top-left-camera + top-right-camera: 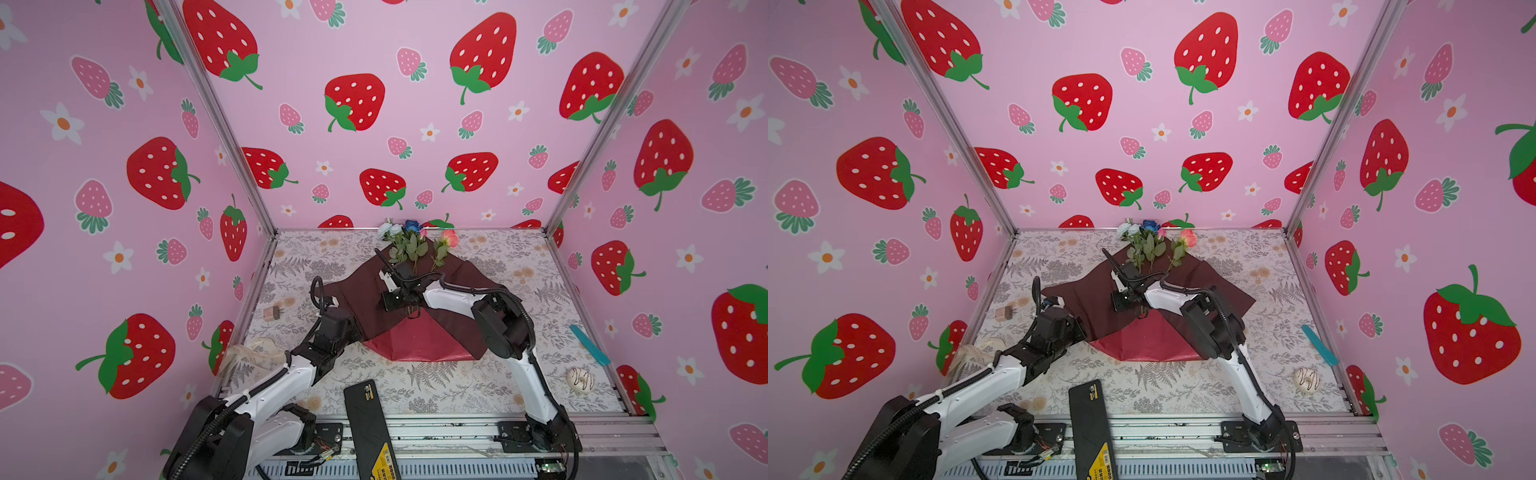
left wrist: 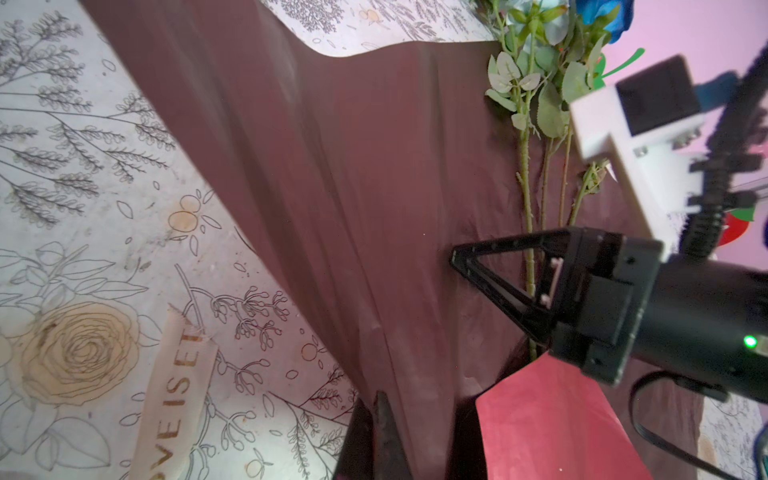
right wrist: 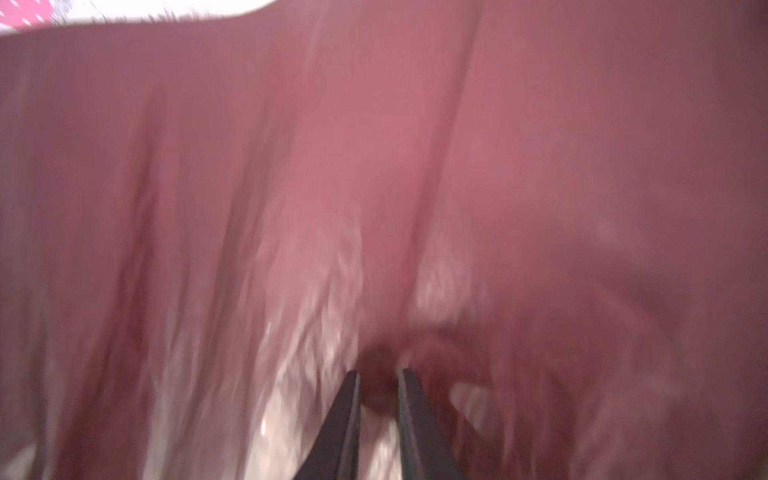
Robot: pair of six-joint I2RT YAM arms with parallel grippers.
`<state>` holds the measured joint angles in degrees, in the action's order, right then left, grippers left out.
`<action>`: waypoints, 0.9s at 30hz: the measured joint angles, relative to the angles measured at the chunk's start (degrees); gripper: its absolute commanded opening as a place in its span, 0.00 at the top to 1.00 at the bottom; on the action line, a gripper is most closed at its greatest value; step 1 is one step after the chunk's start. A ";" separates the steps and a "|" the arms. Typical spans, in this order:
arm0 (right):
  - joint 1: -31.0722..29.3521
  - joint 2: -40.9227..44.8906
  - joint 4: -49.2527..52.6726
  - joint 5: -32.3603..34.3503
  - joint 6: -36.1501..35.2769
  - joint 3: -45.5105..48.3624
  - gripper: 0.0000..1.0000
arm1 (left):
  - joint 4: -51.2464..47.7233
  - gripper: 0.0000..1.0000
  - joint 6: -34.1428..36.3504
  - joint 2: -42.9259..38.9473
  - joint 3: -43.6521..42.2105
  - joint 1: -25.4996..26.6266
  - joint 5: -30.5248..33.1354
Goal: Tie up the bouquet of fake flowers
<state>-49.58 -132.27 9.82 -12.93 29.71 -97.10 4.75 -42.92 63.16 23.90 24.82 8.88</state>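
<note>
**Enclosure walls**: pink, printed with red and pink strawberries and white flowers; they fill the upper frame and both sides in both top views.
**Table cover**: pale, with grey fern and tan rose drawings.
**Small brown block**: left of centre, near the left wall.
**Cream ribbon**: bunched at lower left; its gold lettering shows in the left wrist view.
**Teal strip** and **white doughnut** with dark drizzle: near each other at the right edge.
**Black flat case** with a yellow label: bottom centre, lying across the **aluminium rail**.
</note>
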 measured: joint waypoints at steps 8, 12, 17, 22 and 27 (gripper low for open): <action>1.79 -2.69 1.68 -0.57 -1.05 -5.14 0.73 | -2.78 1.00 3.32 0.02 3.23 3.61 2.71; 3.17 0.68 2.45 1.62 -2.12 -2.58 0.67 | -4.02 1.00 6.86 1.29 6.43 5.81 4.31; 4.79 15.37 2.23 7.19 -3.02 8.90 0.59 | -6.67 1.00 12.22 5.25 11.98 9.18 6.36; 5.55 31.08 0.20 14.23 -2.82 21.09 0.52 | -8.96 1.00 17.68 9.62 17.64 13.51 7.74; 5.90 40.26 0.13 20.96 -1.25 31.71 0.49 | -9.51 1.00 22.71 15.15 22.69 18.45 8.11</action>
<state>-43.68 -92.01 9.96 8.03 28.47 -65.39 -4.75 -20.21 78.30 46.59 43.27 16.99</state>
